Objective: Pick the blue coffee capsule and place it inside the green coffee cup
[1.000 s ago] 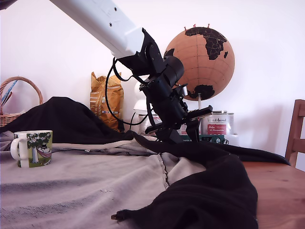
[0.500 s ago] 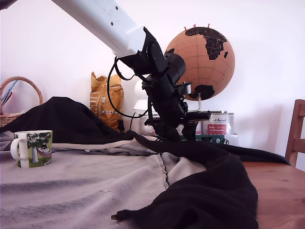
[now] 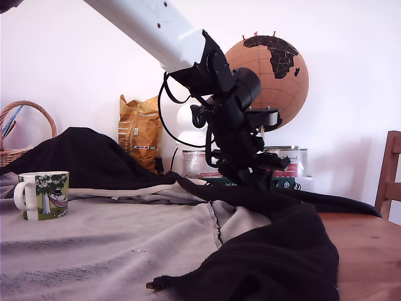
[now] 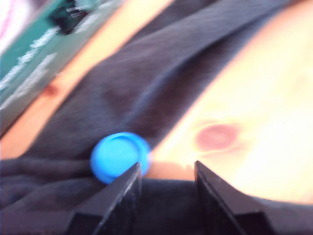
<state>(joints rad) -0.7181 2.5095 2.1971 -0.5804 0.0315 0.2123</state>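
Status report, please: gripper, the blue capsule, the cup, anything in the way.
Gripper open, empty, low behind the black cloth. Blue coffee capsule on dark cloth, just off one fingertip, not between them. Green coffee cup upright, far on the exterior view's left. Folds between them.

We see a white, box-sided arm link [image 3: 150, 25] dotted with small dark screw holes, ending in a black wrist assembly [image 3: 219, 81] of angular housings and a rounded cylindrical motor; looped black cables [image 3: 164, 116] hang beside it. In the wrist view, our claw [image 4: 167, 171] shows two matte black, wedge-shaped fingers [image 4: 120, 196] with a gap between them
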